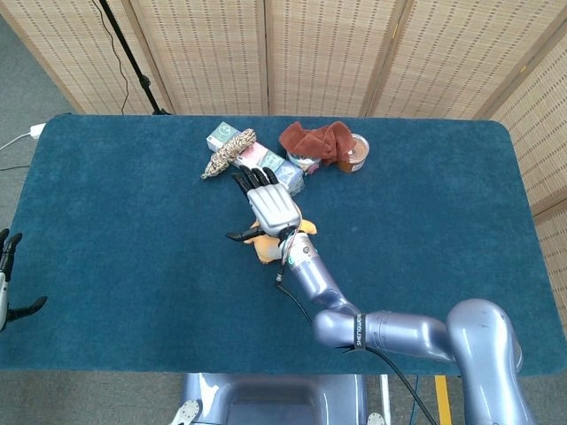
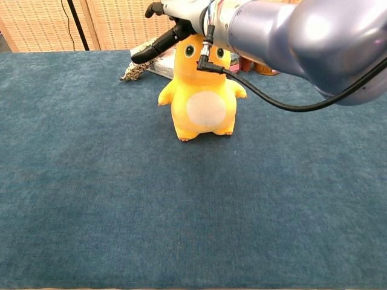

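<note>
A yellow plush toy (image 2: 204, 103) with a white belly stands upright near the middle of the blue table. My right hand (image 1: 270, 208) hovers flat over its head with fingers stretched out and thumb spread to the side, holding nothing; in the chest view this right hand (image 2: 175, 15) and its wrist cover the top of the toy's head. From the head view only a bit of the toy (image 1: 263, 247) shows beneath the hand. My left hand (image 1: 7, 283) sits at the far left edge, off the table, fingers apart and empty.
Behind the toy lie a braided rope bundle (image 1: 228, 153), small boxes (image 1: 275, 165), a brown cloth (image 1: 314, 140) over a tin, and a jar (image 1: 357, 153). A stand pole (image 1: 133, 57) and folding screens back the table (image 1: 106, 221).
</note>
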You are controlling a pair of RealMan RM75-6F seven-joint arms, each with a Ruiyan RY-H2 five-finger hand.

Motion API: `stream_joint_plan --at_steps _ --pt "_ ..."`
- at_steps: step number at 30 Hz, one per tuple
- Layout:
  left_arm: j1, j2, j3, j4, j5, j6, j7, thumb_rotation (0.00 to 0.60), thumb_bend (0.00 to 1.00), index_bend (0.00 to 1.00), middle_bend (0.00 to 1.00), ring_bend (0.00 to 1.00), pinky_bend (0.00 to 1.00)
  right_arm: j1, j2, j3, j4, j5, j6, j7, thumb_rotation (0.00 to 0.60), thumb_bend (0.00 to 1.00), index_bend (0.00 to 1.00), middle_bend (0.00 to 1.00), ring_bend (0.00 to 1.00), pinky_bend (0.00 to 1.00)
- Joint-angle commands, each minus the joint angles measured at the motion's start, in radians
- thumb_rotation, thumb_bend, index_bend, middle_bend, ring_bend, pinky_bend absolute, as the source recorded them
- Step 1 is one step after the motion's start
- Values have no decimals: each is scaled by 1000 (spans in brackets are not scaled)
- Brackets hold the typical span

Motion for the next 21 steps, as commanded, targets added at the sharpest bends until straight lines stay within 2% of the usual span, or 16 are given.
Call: stream_joint_plan --at_steps 1,13,21 --pt "1 2 0 1 2 2 -5 600 0 0 0 0 0 1 -16 -10 29 -23 -4 10 282 0 0 0 0 0" --pt "4 8 3 1 5 -2 -21 600 0 0 0 0 0 -51 -39 -81 55 -131 -19 54 283 0 4 0 0 0" --pt "5 9 6 1 11 0 -26 600 0 0 0 0 0 -62 -64 -110 120 -162 -49 47 283 0 4 0 0 0"
